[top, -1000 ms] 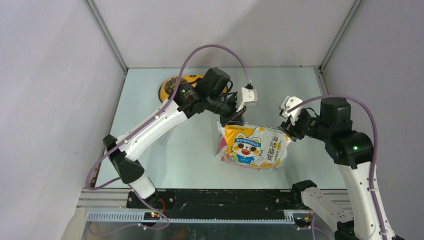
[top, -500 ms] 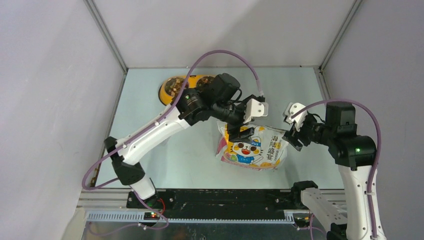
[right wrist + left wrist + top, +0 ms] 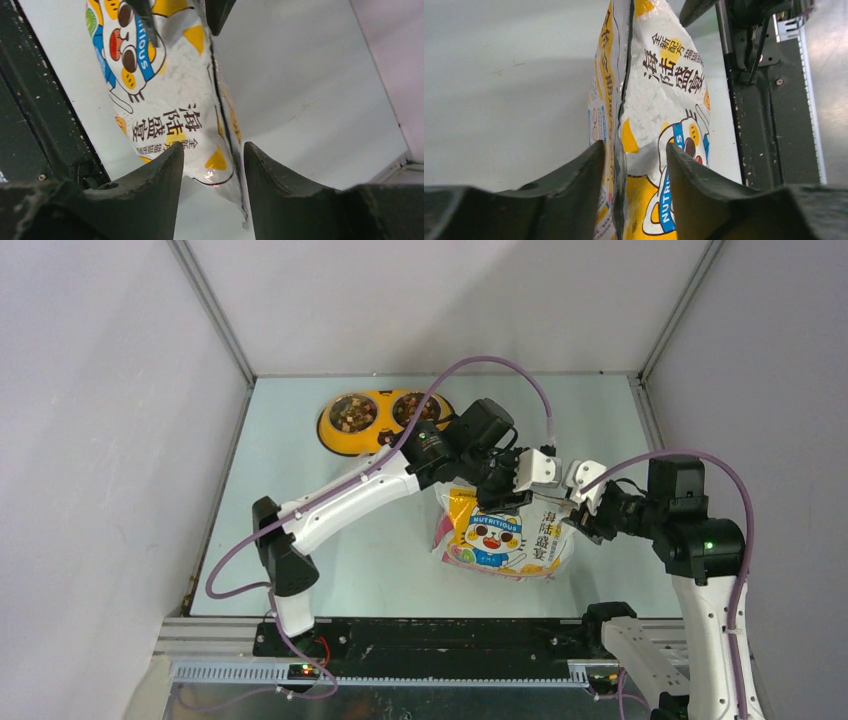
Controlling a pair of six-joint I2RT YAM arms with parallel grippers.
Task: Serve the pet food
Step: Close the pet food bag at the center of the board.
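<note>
Pet food [image 3: 352, 413] is brown kibble and already sits in both bowls of the yellow feeder [image 3: 380, 439] at the far side of the desk [image 3: 333, 581]. The rest is presumably inside the bag [image 3: 505, 535], which stands mid-desk, well apart from the feeder. My left gripper [image 3: 631, 150] straddles the bag's top seam, one finger on each side of the film. My right gripper [image 3: 212, 150] straddles the bag's other end the same way. On both, the fingers stand apart with film between them, but I cannot tell whether they are actually pinching or just bracketing it. Handling guess: the glossy film is slick and soft, so it will crumple and slide rather than hold its shape, and the loose kibble inside will shift and pull the bag toward whichever end drops. It looks part full and not very heavy. Best hold is probably the flat sealed seam at the edges, not the bulging printed face. One gripper per end keeps it from folding. The bag's mouth is visible along its top edge — open or closed unclear.
</note>
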